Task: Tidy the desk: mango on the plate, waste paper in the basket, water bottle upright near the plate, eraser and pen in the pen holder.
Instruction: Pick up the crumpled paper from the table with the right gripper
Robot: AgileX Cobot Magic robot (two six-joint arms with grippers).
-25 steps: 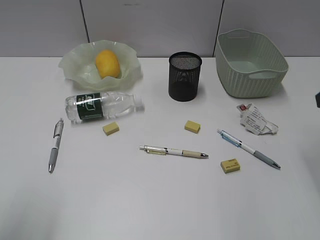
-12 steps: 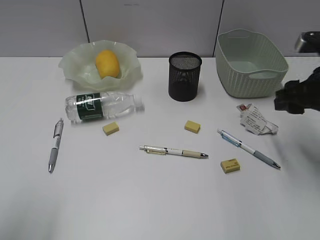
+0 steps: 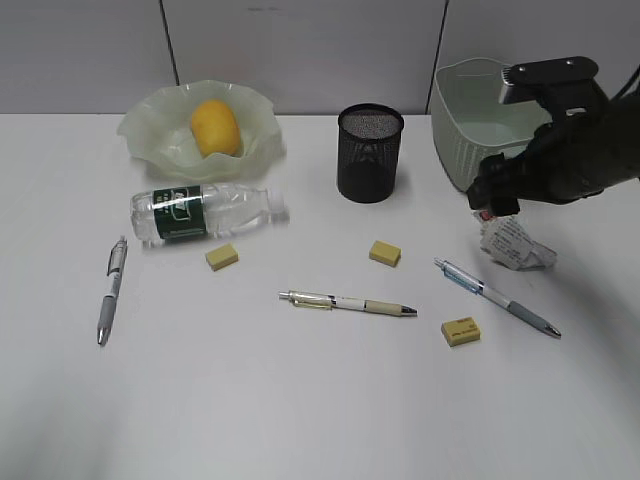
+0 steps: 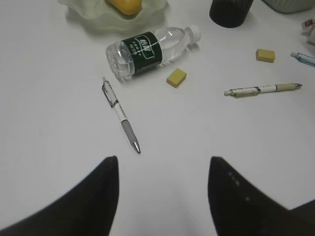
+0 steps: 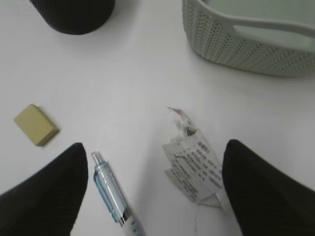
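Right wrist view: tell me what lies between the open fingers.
In the right wrist view, the waste paper and the blue pen tip lie on the desk between the right gripper fingers.

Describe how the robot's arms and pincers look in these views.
The right arm is matte black and bulky. In both wrist views each pincer shows as two broad, black, tapering fingers. No markings or cables are clearly visible.

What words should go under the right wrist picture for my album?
Open right tool hovering above the waste paper, beside the basket.
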